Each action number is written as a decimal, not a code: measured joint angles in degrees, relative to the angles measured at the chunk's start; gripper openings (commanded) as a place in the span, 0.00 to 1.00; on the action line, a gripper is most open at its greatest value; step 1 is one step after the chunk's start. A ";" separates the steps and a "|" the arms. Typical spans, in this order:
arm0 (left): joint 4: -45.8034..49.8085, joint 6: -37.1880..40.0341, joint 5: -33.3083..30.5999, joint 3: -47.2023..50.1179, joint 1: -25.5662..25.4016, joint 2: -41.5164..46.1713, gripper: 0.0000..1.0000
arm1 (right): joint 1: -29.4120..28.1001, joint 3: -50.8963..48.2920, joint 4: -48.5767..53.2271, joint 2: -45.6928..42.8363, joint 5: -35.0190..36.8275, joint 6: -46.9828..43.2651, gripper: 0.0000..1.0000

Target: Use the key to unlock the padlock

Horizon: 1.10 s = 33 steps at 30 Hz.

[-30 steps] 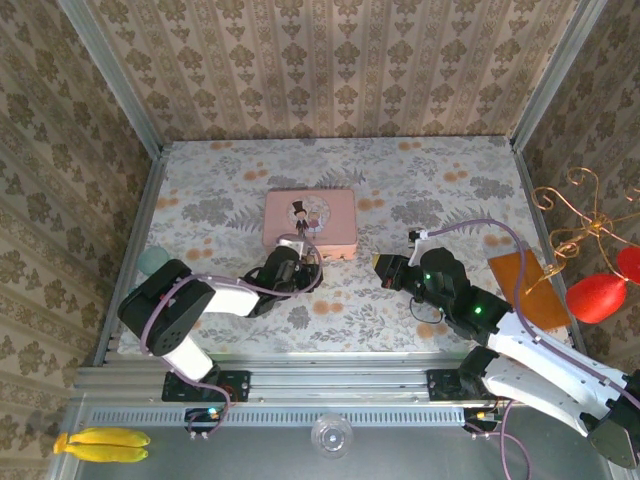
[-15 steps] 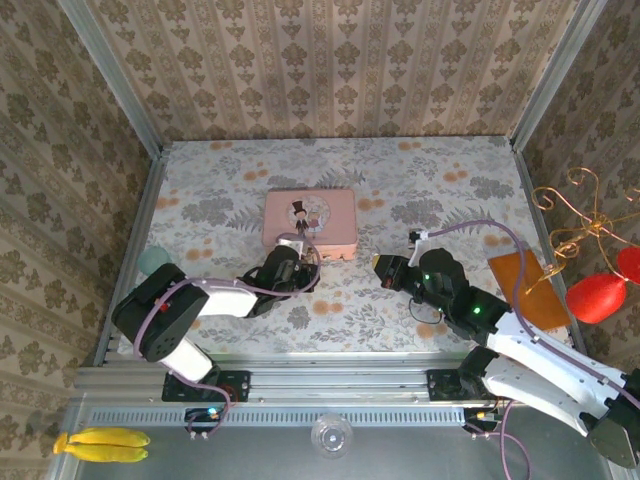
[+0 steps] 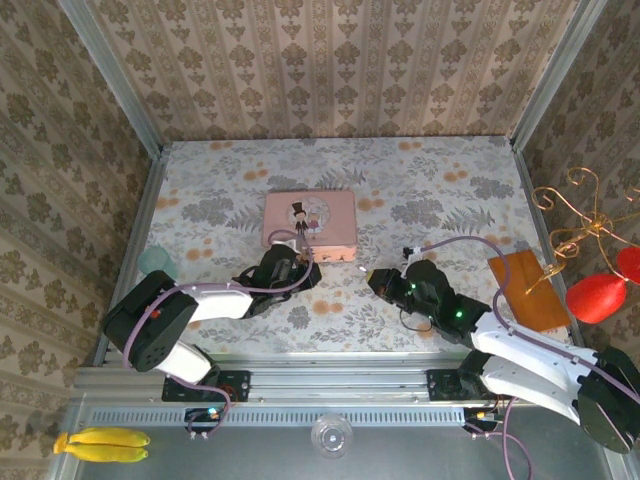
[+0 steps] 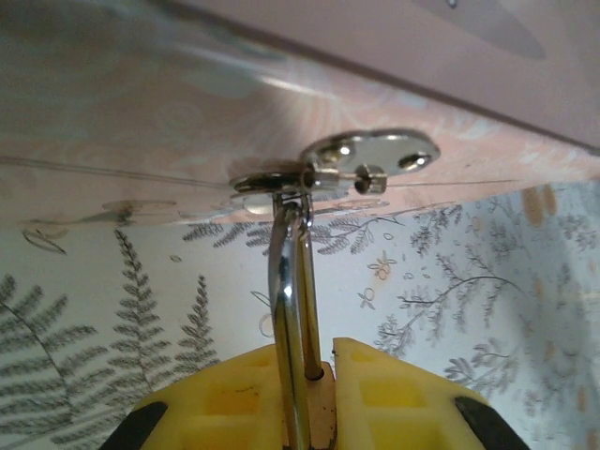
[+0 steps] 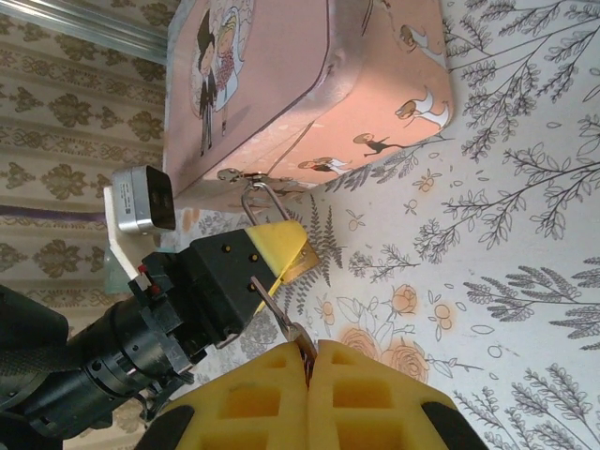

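Your left gripper (image 4: 314,366) clamps the padlock (image 4: 281,272), hung on the pink box (image 5: 281,75), to steady it. Your right gripper (image 5: 307,361), pinched on the key (image 5: 283,321), points it toward that padlock.

Bright, even light, soft shadows; glare on the pink box (image 4: 234,75), close-up blurred

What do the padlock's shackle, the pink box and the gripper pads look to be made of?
Shackle: polished silvery metal, with mirror-like highlights.
Pink box: probably painted tin, given its glossy sheen, printed figures and rounded pressed edge.
Pads: matte yellow with moulded square recesses, likely plastic or rubber; the look leaves it open.
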<state>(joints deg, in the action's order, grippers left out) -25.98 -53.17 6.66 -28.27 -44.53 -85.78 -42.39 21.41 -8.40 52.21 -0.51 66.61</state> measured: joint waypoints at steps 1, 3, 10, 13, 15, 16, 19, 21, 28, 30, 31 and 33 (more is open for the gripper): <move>-0.09 -1.46 0.68 0.00 0.00 0.00 0.00 | -0.24 -0.35 -0.87 0.33 0.00 0.28 0.00; -0.15 -3.93 1.68 -0.04 0.00 0.00 0.00 | -0.70 -0.94 -2.64 1.22 0.02 0.96 0.00; -0.63 -10.49 2.38 -0.33 -0.87 0.00 0.00 | -3.76 -1.86 -9.27 7.61 -0.07 4.09 0.00; -1.29 -12.68 1.81 -0.33 -2.05 0.00 0.00 | -4.74 -2.14 -11.82 10.05 -0.17 6.12 0.00; -2.19 -13.92 1.40 -0.33 -2.73 0.00 0.00 | -5.27 -2.14 -12.92 10.97 -0.15 7.61 0.00; -2.91 -14.62 1.11 -0.33 -3.02 0.00 0.00 | -5.49 -2.21 -13.51 11.30 -0.13 8.61 0.00; -5.16 -16.39 0.07 -0.28 -3.65 0.00 0.00 | -5.66 -2.97 -15.91 12.28 -0.15 11.74 0.00; -6.58 -17.38 -1.05 -0.04 -4.13 0.00 0.00 | -5.66 -3.63 -17.90 13.79 -0.37 13.92 0.00; -8.94 -19.61 -2.60 0.42 -4.57 0.02 0.00 | -5.66 -3.89 -24.20 20.92 -3.04 20.00 0.00; -9.55 -20.22 -2.64 0.59 -4.57 0.02 0.00 | -5.66 -3.89 -24.81 20.92 -3.08 20.63 0.00; -9.92 -20.46 -2.69 0.72 -4.57 0.02 0.00 | -5.66 -3.89 -24.96 20.92 -3.15 20.74 0.00; -10.97 -20.87 -2.82 1.25 -4.59 0.02 0.00 | -5.66 -3.89 -25.27 20.92 -3.19 20.98 0.00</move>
<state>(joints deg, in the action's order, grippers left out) -36.95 -74.04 3.84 -27.03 -49.12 -85.76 -48.05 17.52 -33.67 73.12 -3.70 87.59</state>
